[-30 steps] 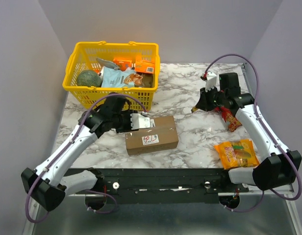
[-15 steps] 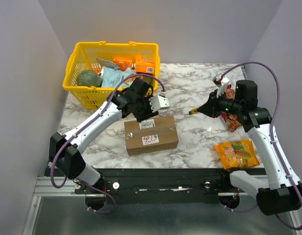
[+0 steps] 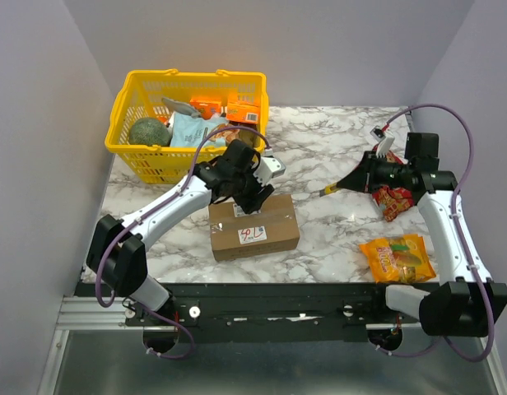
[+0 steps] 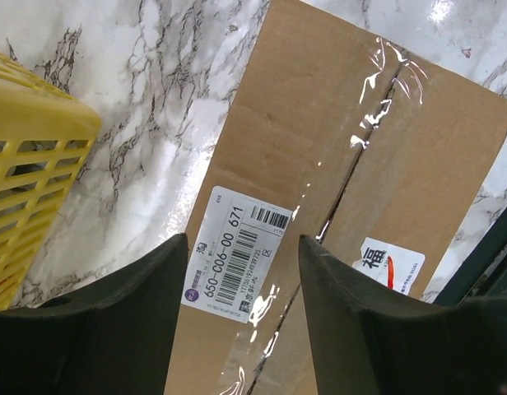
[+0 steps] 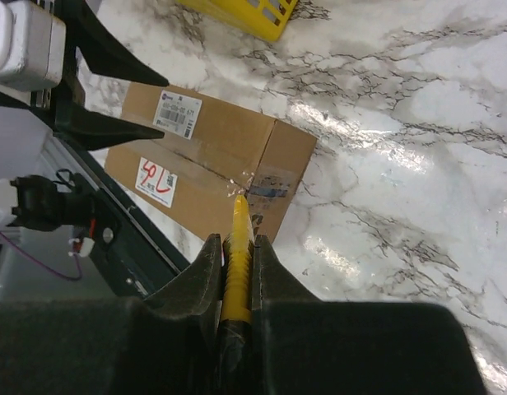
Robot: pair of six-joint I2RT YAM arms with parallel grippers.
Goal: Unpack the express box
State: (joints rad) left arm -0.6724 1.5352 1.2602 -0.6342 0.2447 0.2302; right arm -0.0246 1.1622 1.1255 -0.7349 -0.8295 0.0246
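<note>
So the left gripper (image 4: 244,247) has swung in from beside the express box (image 3: 253,228) and now hangs over its label end, jaws spread, nothing in them; the box hasn't budged. The right gripper (image 5: 235,247) clamps a yellow cutter (image 5: 239,226), tip aimed at the box's right end, apart from it; the tape looks uncut, imo. A yellow basket (image 3: 188,123) sits behind the box, snack bags (image 3: 397,257) off to its right; the left arm over the seam might crowd the blade.
</note>
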